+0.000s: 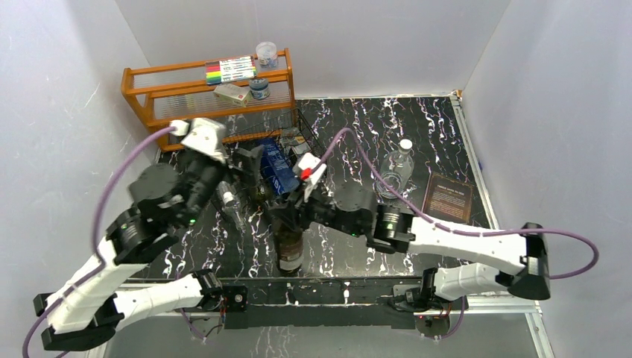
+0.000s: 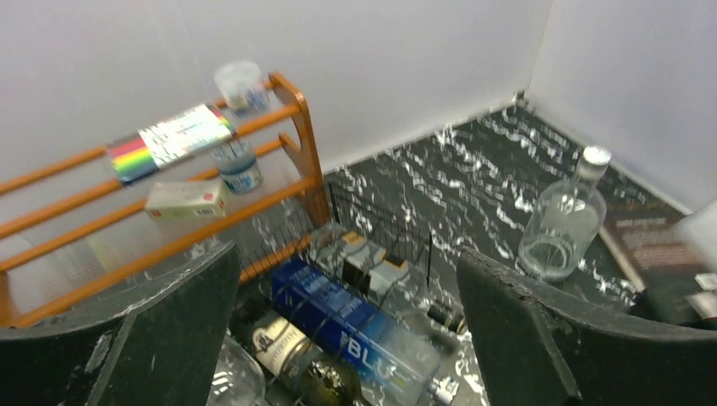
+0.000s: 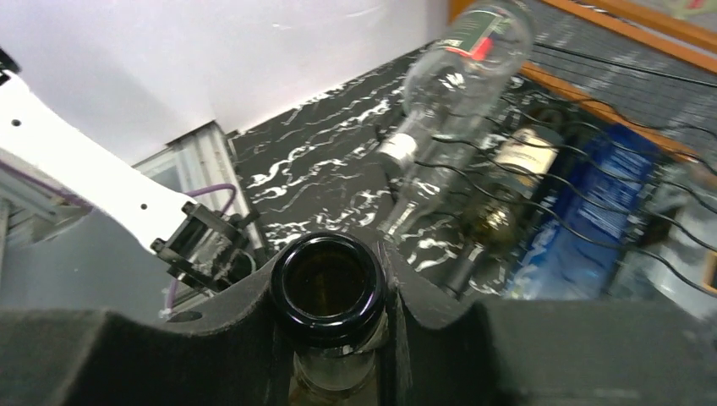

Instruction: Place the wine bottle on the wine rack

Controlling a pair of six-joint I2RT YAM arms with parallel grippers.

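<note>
The wine bottle [image 1: 289,250], dark brown with a label, is upright near the table's front edge. My right gripper [image 1: 289,215] is shut on its neck. In the right wrist view the open bottle mouth [image 3: 328,288] sits between the pads of my right gripper [image 3: 331,342]. The wine rack [image 1: 287,133], black wire, lies behind it and holds a blue bottle [image 1: 276,170] and other bottles. My left gripper [image 1: 242,162] hovers open over the rack's left part. Nothing is between the jaws of my left gripper [image 2: 347,338] above the blue bottle [image 2: 363,326] and the rack [image 2: 385,227].
An orange wooden shelf [image 1: 209,89] with markers, a box and jars stands at the back left. A clear glass bottle [image 1: 395,168] stands to the right, beside a brown card [image 1: 447,195]. Another clear bottle [image 3: 457,76] lies at the rack's left end.
</note>
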